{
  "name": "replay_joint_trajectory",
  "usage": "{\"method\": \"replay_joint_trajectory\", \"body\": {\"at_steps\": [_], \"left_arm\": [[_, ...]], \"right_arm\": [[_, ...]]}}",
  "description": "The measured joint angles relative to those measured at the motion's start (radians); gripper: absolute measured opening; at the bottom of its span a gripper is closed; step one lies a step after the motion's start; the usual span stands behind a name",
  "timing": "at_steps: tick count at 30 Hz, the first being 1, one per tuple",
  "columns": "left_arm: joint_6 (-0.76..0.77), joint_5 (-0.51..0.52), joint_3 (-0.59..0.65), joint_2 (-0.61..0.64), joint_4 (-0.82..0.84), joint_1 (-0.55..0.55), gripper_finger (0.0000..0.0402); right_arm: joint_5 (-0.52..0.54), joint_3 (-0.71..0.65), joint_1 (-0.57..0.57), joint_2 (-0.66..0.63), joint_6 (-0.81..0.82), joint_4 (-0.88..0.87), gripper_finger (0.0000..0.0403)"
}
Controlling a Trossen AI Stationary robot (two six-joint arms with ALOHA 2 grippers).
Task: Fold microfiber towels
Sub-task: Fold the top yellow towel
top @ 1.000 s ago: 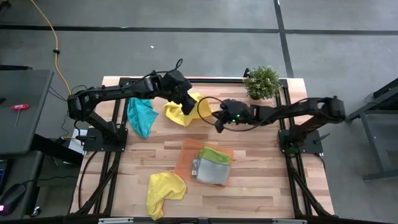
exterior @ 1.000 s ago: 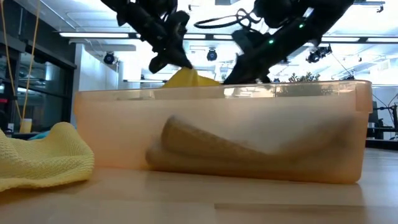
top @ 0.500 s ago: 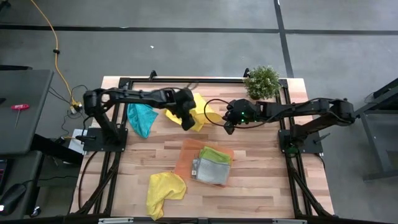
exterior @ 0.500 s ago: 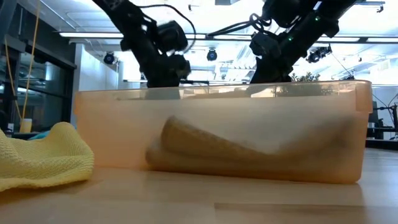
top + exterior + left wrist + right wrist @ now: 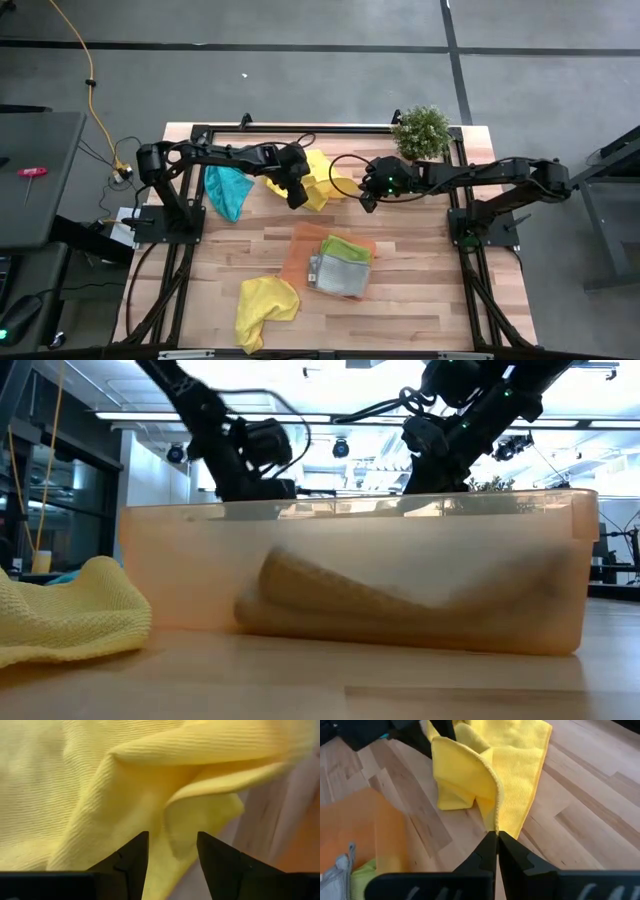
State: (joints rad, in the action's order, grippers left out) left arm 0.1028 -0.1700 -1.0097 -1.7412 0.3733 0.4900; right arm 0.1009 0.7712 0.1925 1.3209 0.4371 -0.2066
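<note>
Both arms meet over 1 yellow towel [image 5: 318, 178] lying bunched near the far edge of the table [image 5: 420, 300], between the teal-blue towel [image 5: 227, 188] and the potted plant [image 5: 421, 131]. The left gripper [image 5: 296, 195] sits low at the towel's left side; its wrist view shows the 2 fingers parted a little, with a loose fold of the yellow cloth [image 5: 165, 795] lying just ahead of the tips and nothing caught between them. The right gripper [image 5: 366, 200] is at the towel's right side; in its wrist view the fingers are pressed together on the hemmed edge of the cloth [image 5: 496, 795], which rises into a ridge from the pinch point. A 2nd yellow towel [image 5: 265, 305] lies crumpled near the front left of the table. The lime green towel [image 5: 346, 247] and the light grey towel [image 5: 338, 275] rest in the orange tray [image 5: 300, 245]. Judged from this layout, the towel is not yet spread flat, so the fold has not begun. The chief risk appears to be the thin pinch on the hem: a sideways pull could slip the edge free. A second risk is that the left fingers close on a doubled fold and not on a single corner, leaving the cloth twisted when lifted.
</note>
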Motion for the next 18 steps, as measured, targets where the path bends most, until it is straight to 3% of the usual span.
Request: {"method": "replay_joint_trajectory", "body": {"at_steps": [8, 18], "left_arm": [[0.044, -0.107, 0.149, 0.000, -0.300, 0.029, 0.0158], [-0.099, -0.107, 0.179, -0.049, -0.337, -0.034, 0.0157]], "right_arm": [[0.000, 0.000, 0.000, 0.000, 0.000, 0.000, 0.0000], [0.001, 0.000, 0.000, 0.000, -0.008, 0.000, 0.0000]]}}
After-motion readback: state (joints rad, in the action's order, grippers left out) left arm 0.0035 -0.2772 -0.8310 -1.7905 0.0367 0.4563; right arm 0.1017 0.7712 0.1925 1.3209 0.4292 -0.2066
